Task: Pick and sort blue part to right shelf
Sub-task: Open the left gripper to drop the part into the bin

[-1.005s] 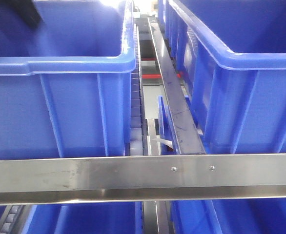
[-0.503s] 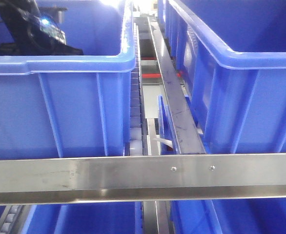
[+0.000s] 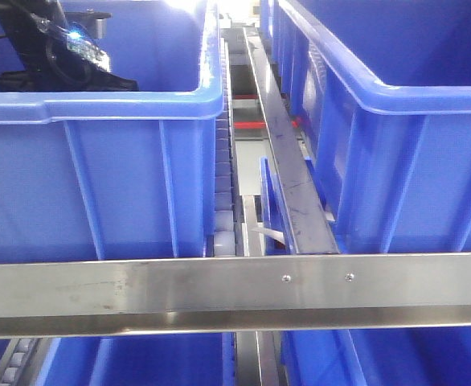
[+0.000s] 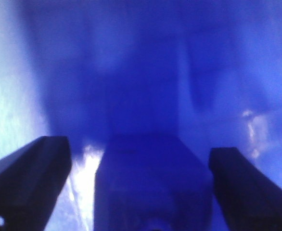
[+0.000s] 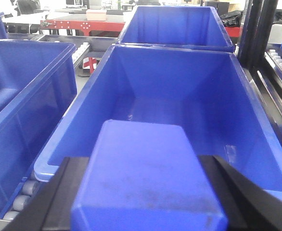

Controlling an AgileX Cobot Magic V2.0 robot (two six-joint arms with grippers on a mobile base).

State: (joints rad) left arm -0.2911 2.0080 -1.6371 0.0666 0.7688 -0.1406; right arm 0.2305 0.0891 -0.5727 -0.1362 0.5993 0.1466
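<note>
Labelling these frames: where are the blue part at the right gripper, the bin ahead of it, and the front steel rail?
Blue part [image 5: 146, 178], right wrist view, top face.
Bin [image 5: 174, 72], right wrist view, far inner wall.
Steel rail [image 3: 179, 293], front view, flat front face.

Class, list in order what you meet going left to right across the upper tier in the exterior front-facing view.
left blue bin → white roller track → flat steel rail → right blue bin
</note>
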